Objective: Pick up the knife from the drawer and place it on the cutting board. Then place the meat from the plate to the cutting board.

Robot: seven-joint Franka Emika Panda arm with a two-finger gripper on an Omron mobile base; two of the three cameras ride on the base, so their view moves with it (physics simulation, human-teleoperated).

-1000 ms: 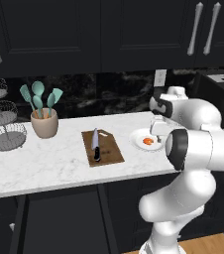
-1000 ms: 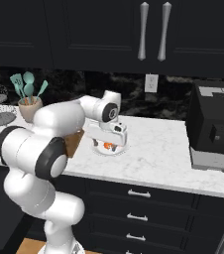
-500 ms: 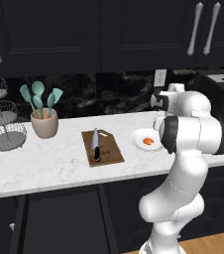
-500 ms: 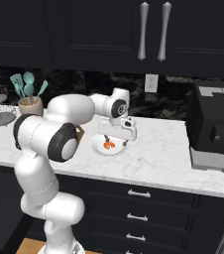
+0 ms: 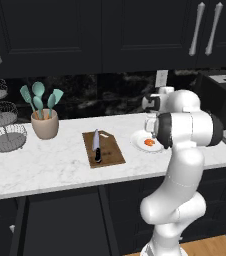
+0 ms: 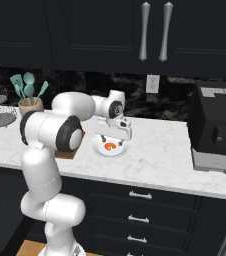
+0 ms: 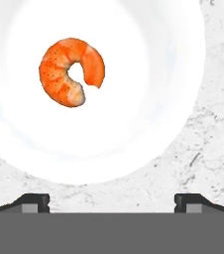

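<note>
The fingers stand wide apart above the near rim of the plate, holding nothing. On the marble bench, going down in size: a black appliance at the far right, a wire tiered stand at the left, the cutting board carrying the knife, a utensil crock, and the curled orange shrimp, the meat, lying on the plate. No writing is readable.
</note>
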